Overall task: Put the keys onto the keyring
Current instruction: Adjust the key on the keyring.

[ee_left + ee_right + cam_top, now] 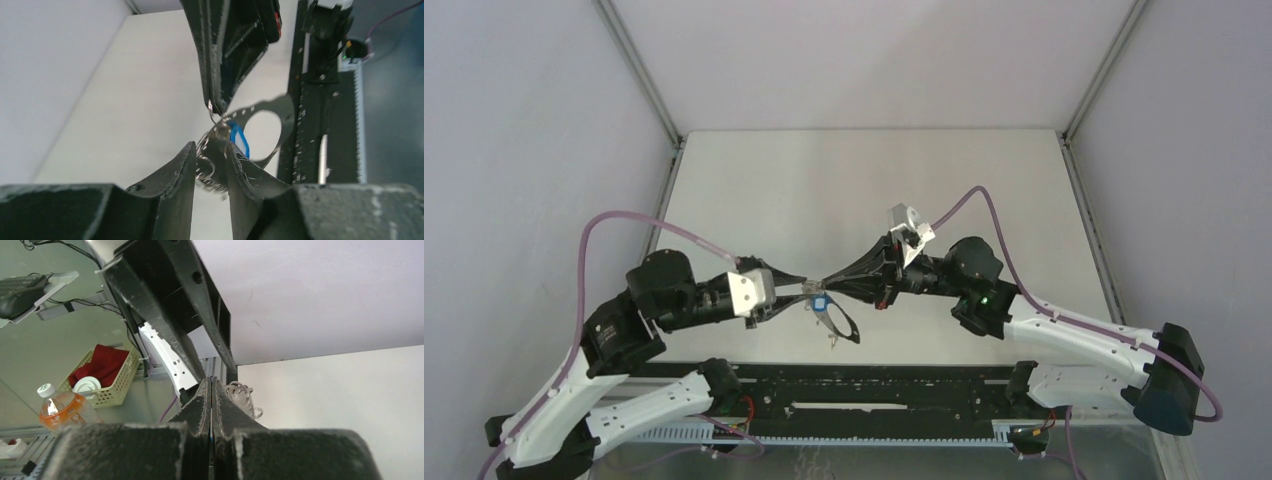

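— Where were my hands at that moment?

— You had them tip to tip above the bench (pixel 824 190), near its front edge. The left hand (pixel 210 150) reached in from your left and the right hand (pixel 211 385) from your right.

— And the keyring?

— The keyring (pixel 286 113) hung in the air between them, off the bench. In the top view its dark hoop dropped from the meeting point toward the front edge. Its cluster of metal loops (pixel 206 168) sat in the gap of your left hand. Those fingers were closing on the cluster, with free space still between them, so you were not yet holding the keyring there.

— Was the right hand gripping anything?

— Your right fingers were pressed flat together along their whole length. In your left wrist camera a thin wire loop from the cluster came out at their very tips, so you had that pinched. The wire was too fine to say more about it.

— The keys?

— The blue key (pixel 240 141) hung just beside the loops, against the cluster. From your left wrist camera it lay within the hoop's outline. I couldn't tell whether it was threaded onto the hoop.
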`<state>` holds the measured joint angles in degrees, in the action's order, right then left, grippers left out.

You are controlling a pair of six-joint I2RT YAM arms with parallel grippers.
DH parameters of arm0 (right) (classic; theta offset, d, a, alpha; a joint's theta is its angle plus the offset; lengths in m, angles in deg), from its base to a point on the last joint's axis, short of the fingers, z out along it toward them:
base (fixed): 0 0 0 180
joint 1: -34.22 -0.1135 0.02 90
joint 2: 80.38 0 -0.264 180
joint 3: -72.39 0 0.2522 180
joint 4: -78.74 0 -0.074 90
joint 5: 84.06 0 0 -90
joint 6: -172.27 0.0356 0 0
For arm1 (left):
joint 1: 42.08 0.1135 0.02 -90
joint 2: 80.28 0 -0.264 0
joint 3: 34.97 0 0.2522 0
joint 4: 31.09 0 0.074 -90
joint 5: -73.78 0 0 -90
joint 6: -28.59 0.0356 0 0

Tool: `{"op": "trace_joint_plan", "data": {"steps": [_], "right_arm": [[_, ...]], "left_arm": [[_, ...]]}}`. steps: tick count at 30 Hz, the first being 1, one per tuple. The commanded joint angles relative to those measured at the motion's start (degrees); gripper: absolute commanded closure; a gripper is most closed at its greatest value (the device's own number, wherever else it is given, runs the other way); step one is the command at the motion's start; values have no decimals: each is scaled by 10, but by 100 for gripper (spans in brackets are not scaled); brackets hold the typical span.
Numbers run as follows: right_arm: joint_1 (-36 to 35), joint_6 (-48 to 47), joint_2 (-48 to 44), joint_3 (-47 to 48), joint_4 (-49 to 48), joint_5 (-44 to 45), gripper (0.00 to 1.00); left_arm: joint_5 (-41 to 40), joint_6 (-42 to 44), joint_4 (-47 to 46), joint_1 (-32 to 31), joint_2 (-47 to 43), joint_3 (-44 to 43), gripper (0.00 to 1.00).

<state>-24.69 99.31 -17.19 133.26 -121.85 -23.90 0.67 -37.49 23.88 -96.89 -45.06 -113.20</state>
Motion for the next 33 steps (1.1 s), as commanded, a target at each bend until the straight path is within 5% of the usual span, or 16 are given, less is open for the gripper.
{"op": "trace_joint_plan", "data": {"steps": [1,18,20,22,26,31,33], "right_arm": [[-12,-8,-16,2,-42,8,100],[-27,-29,-18,17,1,26,100],[-29,-33,-16,23,10,27,100],[-31,-36,-14,25,14,30,100],[-30,-36,-15,25,14,29,100],[-31,-38,-19,25,20,40,100],[-33,-37,-20,25,22,56,100]], "left_arm": [[107,-144,-42,42,33,-35,68],[170,-68,14,48,47,-28,99],[170,-81,8,49,48,-26,97],[170,-100,2,48,50,-24,80],[146,-103,0,49,42,-9,62],[96,-92,-22,53,38,-9,59],[33,-83,-37,54,32,-9,67]]}}
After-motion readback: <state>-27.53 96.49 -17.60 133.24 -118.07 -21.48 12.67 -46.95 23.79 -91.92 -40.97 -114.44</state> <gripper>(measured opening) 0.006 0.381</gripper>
